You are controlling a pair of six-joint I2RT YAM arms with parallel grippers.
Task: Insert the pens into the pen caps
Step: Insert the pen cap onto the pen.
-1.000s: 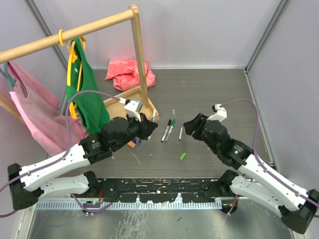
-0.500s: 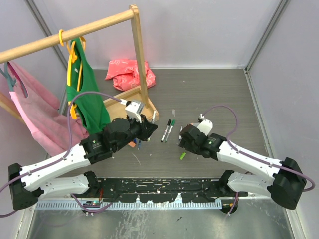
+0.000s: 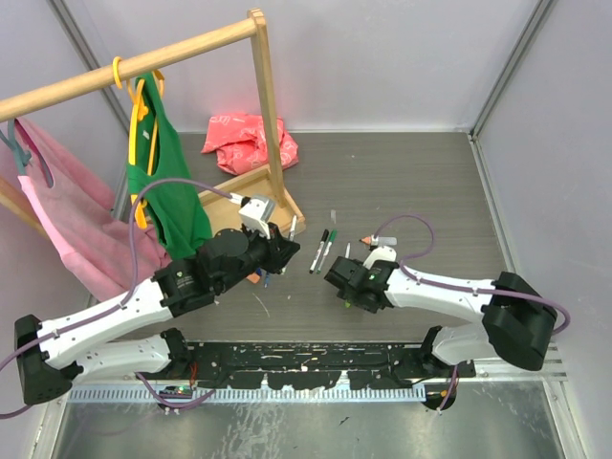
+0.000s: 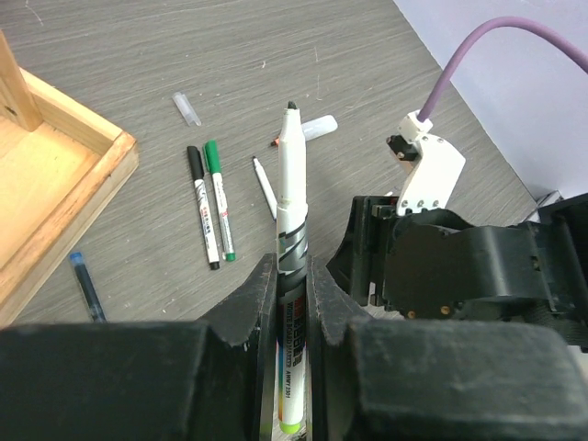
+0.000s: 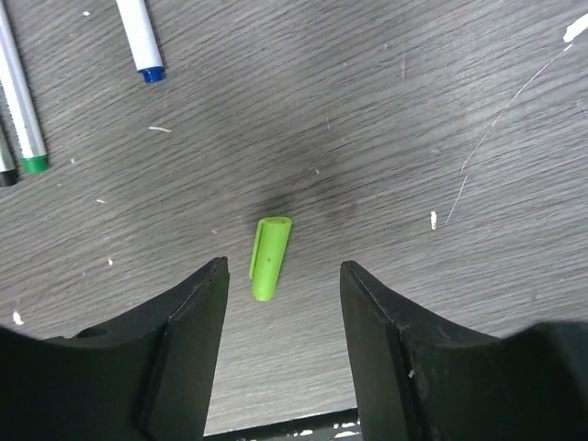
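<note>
My left gripper (image 4: 292, 268) is shut on a white marker (image 4: 291, 197) with a black tip and a light-green rear end. It holds the marker tip forward above the table, and shows in the top view (image 3: 283, 251). My right gripper (image 5: 283, 276) is open and low over the table. A light-green pen cap (image 5: 269, 257) lies flat between its jaws, nearer the left one and touching neither. On the table lie a black-capped pen (image 4: 202, 207), a green-capped pen (image 4: 219, 197), a thin pen (image 4: 265, 186) and a blue-tipped pen (image 5: 140, 37).
A wooden tray (image 3: 234, 196) forms the base of a clothes rack with an upright post (image 3: 268, 96), left of the pens. A green garment (image 3: 167, 182) hangs there and a red cloth (image 3: 251, 139) lies behind. A small blue tube (image 4: 87, 285) and two clear caps (image 4: 186, 107) lie loose.
My right arm has moved back toward me and down, from above the table to low over the green cap, jaws open. My left gripper has held the marker almost still.
</note>
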